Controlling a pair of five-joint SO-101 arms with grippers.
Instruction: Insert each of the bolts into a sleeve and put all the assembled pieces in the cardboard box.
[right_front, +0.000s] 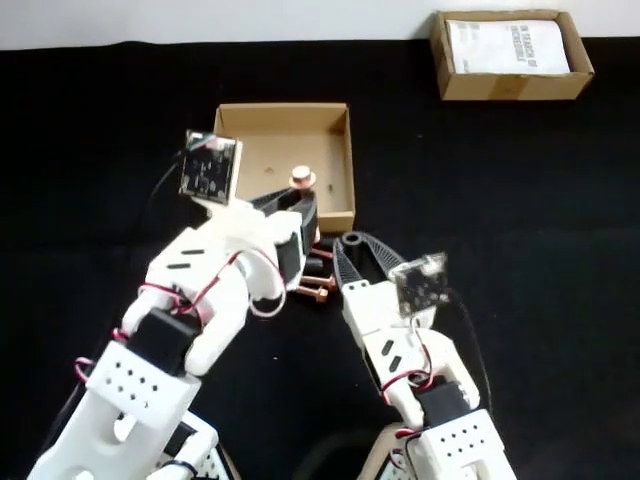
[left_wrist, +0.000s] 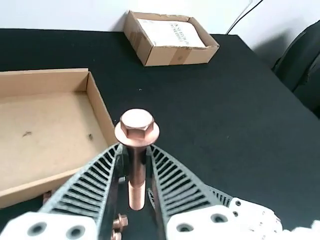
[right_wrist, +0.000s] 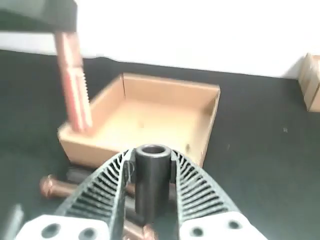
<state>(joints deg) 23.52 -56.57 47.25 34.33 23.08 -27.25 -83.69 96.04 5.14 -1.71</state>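
The L end effector (left_wrist: 135, 150) is shut tight on a bolt (left_wrist: 136, 165). It grips the bolt round the stem, w/ the six-sided head on top & the screw end pointing down at the table. The R end effector (right_wrist: 151, 156) is shut on a black sleeve (right_wrist: 151, 182), held standing up w/ its open hole facing up. So both long bits stand up straight, about the same way, which is good for sliding one into the other. But they are not lined up: seen from above, the bolt is on the far, left side of the sleeve, right by the near right corner of the cardboard box (right_front: 270, 150). The sleeve is a bit closer to the near edge of the table. From the R wrist the screw end looks higher than the sleeve's hole, I think, & off to one side. Next job, I guess: get the bolt's tip right over the hole, then push it down. Either arm is close enough to slide across. Some spare bolts (right_front: 314, 291) lie on the table betw the two arms, just by the box's near wall
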